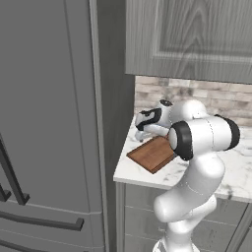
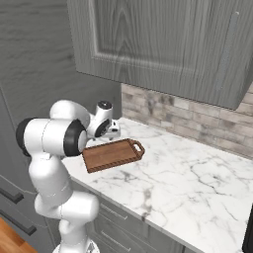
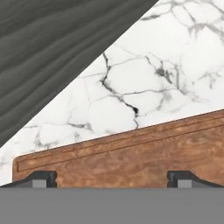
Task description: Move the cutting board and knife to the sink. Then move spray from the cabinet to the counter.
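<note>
The reddish-brown wooden cutting board [image 1: 152,153] [image 2: 111,154] lies flat on the white marble counter [image 1: 236,172] [image 2: 197,183] near its left end, loop handle toward the right. My gripper [image 1: 141,134] [image 2: 113,132] hovers just over the board's far left edge, pointing down. In the hand view its tips [image 3: 112,179] stand wide apart, open, above the board [image 3: 131,162], nothing between them. The grey wall cabinet [image 1: 187,39] [image 2: 163,44] overhead has its door shut. Knife, spray and sink are out of view.
A tall dark grey wood-grain panel [image 1: 110,98] [image 3: 52,52] walls off the counter's left end, close beside the hand. A brick backsplash [image 2: 197,123] runs behind. Grey drawers [image 1: 142,211] sit below. Bare marble stretches right of the board.
</note>
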You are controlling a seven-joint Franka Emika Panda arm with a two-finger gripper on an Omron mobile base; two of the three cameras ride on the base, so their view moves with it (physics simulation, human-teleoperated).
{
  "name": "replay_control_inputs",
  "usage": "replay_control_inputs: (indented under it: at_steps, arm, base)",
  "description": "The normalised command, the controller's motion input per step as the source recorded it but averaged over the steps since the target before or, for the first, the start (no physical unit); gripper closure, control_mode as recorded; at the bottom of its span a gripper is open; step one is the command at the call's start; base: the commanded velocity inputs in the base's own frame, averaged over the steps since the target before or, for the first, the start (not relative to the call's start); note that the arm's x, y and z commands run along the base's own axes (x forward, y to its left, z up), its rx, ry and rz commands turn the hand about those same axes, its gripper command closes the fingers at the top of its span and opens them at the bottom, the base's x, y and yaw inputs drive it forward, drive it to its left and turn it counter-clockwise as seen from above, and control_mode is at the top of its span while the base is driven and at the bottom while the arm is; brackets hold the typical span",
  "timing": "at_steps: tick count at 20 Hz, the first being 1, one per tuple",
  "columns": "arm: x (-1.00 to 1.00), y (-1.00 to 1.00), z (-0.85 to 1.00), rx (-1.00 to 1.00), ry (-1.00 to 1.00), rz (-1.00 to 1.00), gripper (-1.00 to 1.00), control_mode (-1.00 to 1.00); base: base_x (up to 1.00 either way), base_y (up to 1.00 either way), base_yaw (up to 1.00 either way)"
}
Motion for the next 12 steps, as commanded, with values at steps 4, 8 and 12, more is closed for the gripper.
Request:
replay_control_inputs:
  at_steps: [4, 8, 12]
  arm:
    - [0.45, 0.0, -0.34, 0.0, 0.01, 0.01, -1.0, -1.0]
    - [0.47, 0.0, -0.31, 0.0, 0.02, 0.01, -1.0, -1.0]
    - [0.45, 0.0, -0.27, 0.0, 0.02, 0.01, -1.0, -1.0]
  base:
    - [0.0, 0.0, 0.0]
    - [0.0, 0.0, 0.0]
    - [0.0, 0.0, 0.0]
